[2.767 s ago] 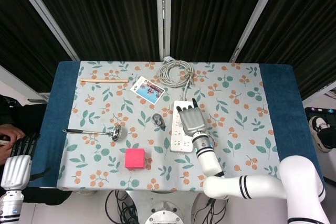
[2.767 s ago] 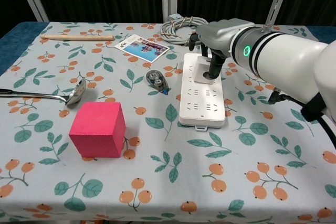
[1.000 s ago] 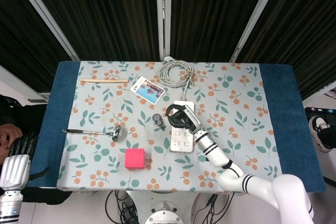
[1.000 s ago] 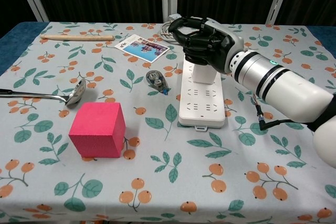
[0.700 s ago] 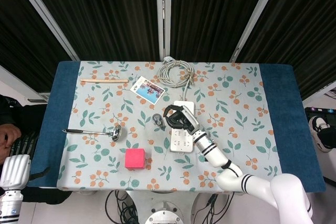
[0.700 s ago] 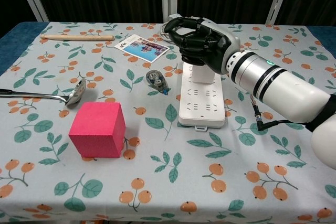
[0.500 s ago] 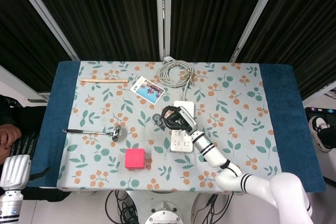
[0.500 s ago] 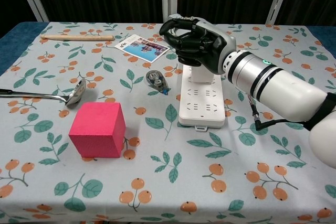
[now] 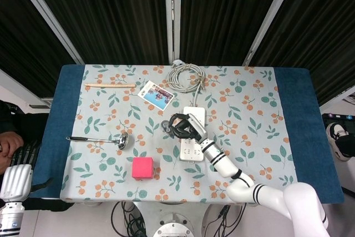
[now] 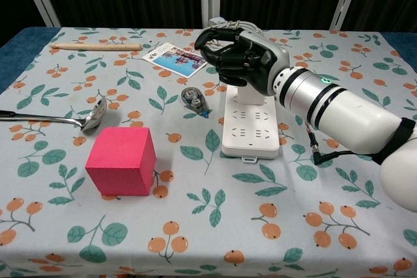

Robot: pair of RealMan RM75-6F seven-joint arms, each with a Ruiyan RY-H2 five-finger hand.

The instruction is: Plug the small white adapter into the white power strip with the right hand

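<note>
The white power strip [image 10: 251,128] lies lengthwise in the middle of the table, also seen in the head view [image 9: 191,149]. The small white adapter [image 10: 249,93] stands upright on the strip's far half. My right hand [image 10: 238,56] hovers just above and slightly left of the adapter, over the strip's far end [image 9: 182,126]. Its dark fingers are curled inward with nothing in them. Whether it touches the adapter's top I cannot tell. My left hand [image 9: 16,173] hangs low off the table's left edge, its fingers unclear.
A pink cube [image 10: 122,161] sits at front left. A small tape dispenser [image 10: 193,100] lies just left of the strip. A ladle [image 10: 65,118], a picture card [image 10: 176,56], a wooden stick [image 10: 96,46] and a coiled cable [image 10: 225,34] lie further off.
My right hand has lifted off the adapter, rolled over and drifted left across the strip's far end, its fingers curling in. The adapter stays standing on the strip.
</note>
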